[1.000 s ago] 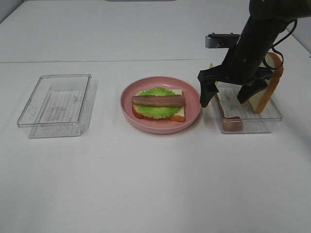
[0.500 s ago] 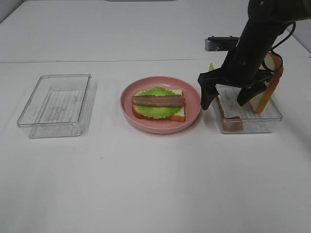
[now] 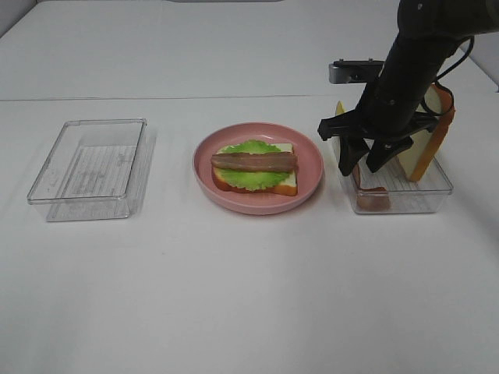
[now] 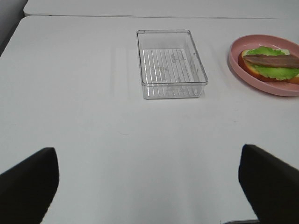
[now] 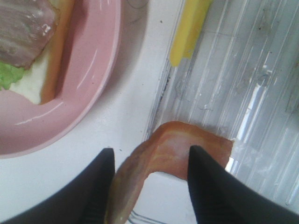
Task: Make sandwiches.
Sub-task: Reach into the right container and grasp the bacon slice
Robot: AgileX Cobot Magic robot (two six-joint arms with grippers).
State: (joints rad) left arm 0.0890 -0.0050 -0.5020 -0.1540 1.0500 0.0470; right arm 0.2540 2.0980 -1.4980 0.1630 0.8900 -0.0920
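On the pink plate (image 3: 257,206) lies an open sandwich (image 3: 255,167): a bread slice, green lettuce and a brown bacon strip on top. It also shows in the left wrist view as the sandwich (image 4: 271,63). My right gripper (image 3: 359,170) reaches down into the clear right container (image 3: 405,195). In the right wrist view the gripper (image 5: 152,186) has its jaws half open on either side of a curled bacon strip (image 5: 177,149). A bread slice (image 3: 433,140) leans at that container's far end, and a yellow cheese slice (image 5: 189,28) stands at its plate-side wall. My left gripper (image 4: 149,186) is open over bare table.
An empty clear container (image 3: 90,160) sits on the left of the white table, also seen as the container (image 4: 171,63) in the left wrist view. The plate's rim (image 5: 93,70) lies close beside the right container.
My right gripper's jaws have narrowed from wide open to half open around the bacon strip in the right container. The plate, the sandwich and the left arm have not moved.
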